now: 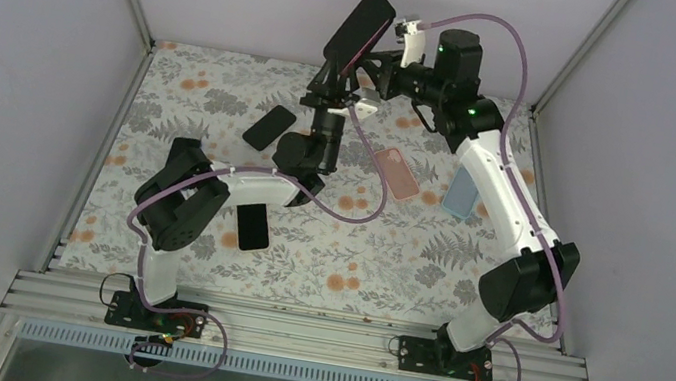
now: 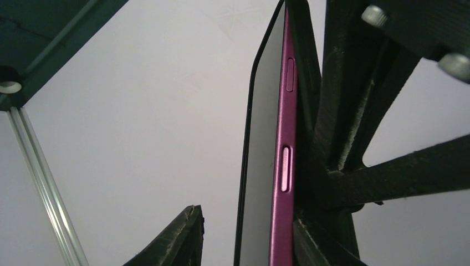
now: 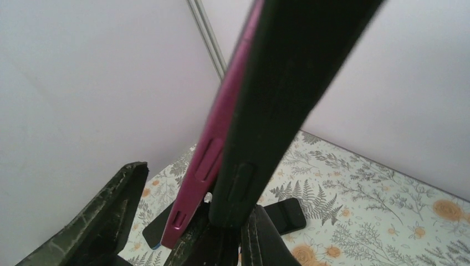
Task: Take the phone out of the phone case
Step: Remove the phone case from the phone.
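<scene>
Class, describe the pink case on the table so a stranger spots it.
Start at the flowered table, right of centre. Two pale cases lie there. It is the pink case, left of the light blue case.

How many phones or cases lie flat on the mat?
5: three black phones left of centre; pink case and blue case right of centre. More may be hidden.

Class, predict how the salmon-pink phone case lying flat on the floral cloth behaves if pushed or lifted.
The salmon-pink phone case looks thin and flat, so it would probably slide, not roll. It seems a slim shell, likely light and bendy. Lying flush on the floral cloth, its edge may be hard to pinch.
</scene>
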Controlling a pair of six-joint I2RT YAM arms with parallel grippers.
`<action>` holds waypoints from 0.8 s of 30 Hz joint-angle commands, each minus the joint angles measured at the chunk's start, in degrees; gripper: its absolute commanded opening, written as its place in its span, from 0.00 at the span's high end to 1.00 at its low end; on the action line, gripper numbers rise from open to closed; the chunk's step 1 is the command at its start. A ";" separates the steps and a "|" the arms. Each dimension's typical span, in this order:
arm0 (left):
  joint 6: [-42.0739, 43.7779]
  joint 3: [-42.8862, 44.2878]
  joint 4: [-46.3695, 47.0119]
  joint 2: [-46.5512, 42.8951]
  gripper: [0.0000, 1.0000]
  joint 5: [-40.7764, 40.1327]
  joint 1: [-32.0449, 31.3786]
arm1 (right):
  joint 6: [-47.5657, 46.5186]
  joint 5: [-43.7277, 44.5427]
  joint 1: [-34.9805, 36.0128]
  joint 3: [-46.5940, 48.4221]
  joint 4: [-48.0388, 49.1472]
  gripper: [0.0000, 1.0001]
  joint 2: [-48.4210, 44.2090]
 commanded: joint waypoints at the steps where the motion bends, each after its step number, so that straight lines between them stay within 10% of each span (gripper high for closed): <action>1: 5.97 5.19 1.20 0.82 0.65 9.07 -2.42 | -1.18 -1.27 2.77 -1.56 -7.19 0.97 0.57; 18: 3.56 4.26 -7.37 -2.48 0.96 8.23 -3.18 | -4.23 6.79 1.89 -5.07 -7.77 0.97 -3.68; 24: -1.38 1.43 -16.30 -8.46 0.98 7.95 -3.63 | -8.99 22.72 1.72 -8.02 -5.44 0.97 -5.57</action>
